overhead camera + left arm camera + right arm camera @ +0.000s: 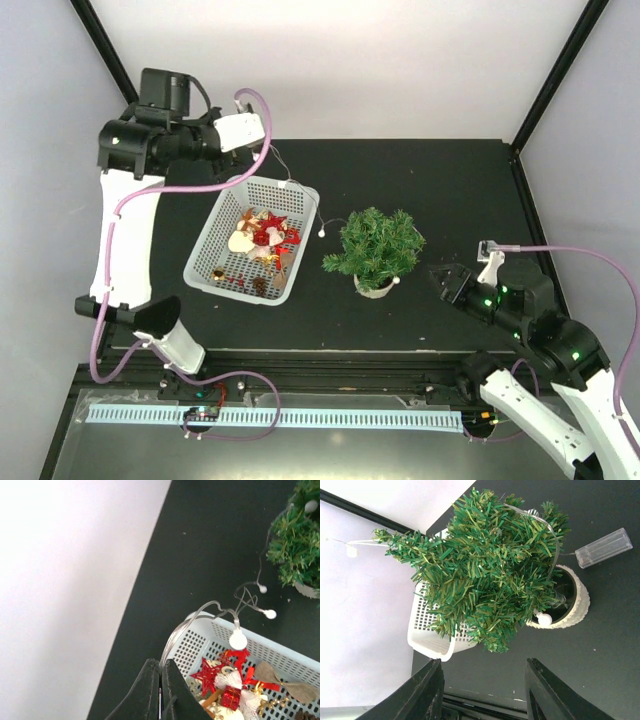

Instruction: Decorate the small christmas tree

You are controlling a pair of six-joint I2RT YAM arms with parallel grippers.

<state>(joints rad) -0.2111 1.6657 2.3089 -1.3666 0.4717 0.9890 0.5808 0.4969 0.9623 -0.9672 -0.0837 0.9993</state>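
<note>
The small christmas tree (pixel 378 245) stands mid-table in its whitish pot (pixel 575 605), with bushy green branches (pixel 490 570). A string of lights with white bulbs (pixel 238 640) runs from the tree (pixel 297 545) over the basket's far corner. My left gripper (pixel 161 667) is shut on the string's clear wire above that corner (pixel 265 145). A bulb (pixel 544 619) hangs at the pot's rim. Right of the tree, my right gripper (pixel 440 278) is open and holds nothing; in the right wrist view this gripper (pixel 482 665) points at the tree's lower branches.
A white mesh basket (pixel 200 262) left of the tree holds ornaments, among them a red star (pixel 207 672), a small red gift box (pixel 230 697) and burlap bows. A clear plastic battery box (pixel 603 547) lies on the black table by the pot. White walls enclose the table.
</note>
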